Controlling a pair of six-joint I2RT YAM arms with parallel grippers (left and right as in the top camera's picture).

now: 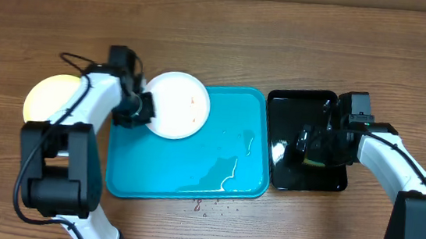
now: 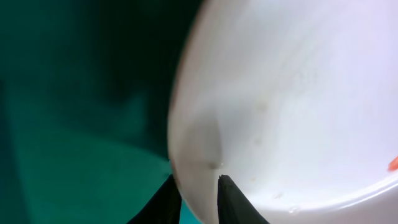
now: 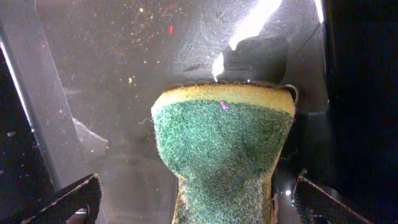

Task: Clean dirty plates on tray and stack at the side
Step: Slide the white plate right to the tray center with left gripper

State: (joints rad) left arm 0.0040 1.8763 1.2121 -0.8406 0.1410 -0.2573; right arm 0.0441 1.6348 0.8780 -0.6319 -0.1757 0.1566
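A white plate [image 1: 177, 104] with a few reddish smears rests over the far left corner of the cyan tray [image 1: 184, 172]. My left gripper [image 1: 140, 108] is slightly open at its left rim. In the left wrist view that rim passes between the two dark fingers of the left gripper [image 2: 199, 200], with the white plate [image 2: 298, 106] filling the right side over the tray [image 2: 74, 124]. A pale yellow plate [image 1: 49, 94] lies on the table left of the tray. My right gripper [image 1: 312, 145] stands open over the black tray, a sponge between its fingers untouched.
A glossy black tray [image 1: 290, 178] sits right of the cyan one and holds a green and yellow sponge [image 3: 224, 149]. Water streaks lie on the cyan tray's right half [image 1: 227, 172]. Reddish crumbs [image 1: 204, 207] dot the wood at its front edge.
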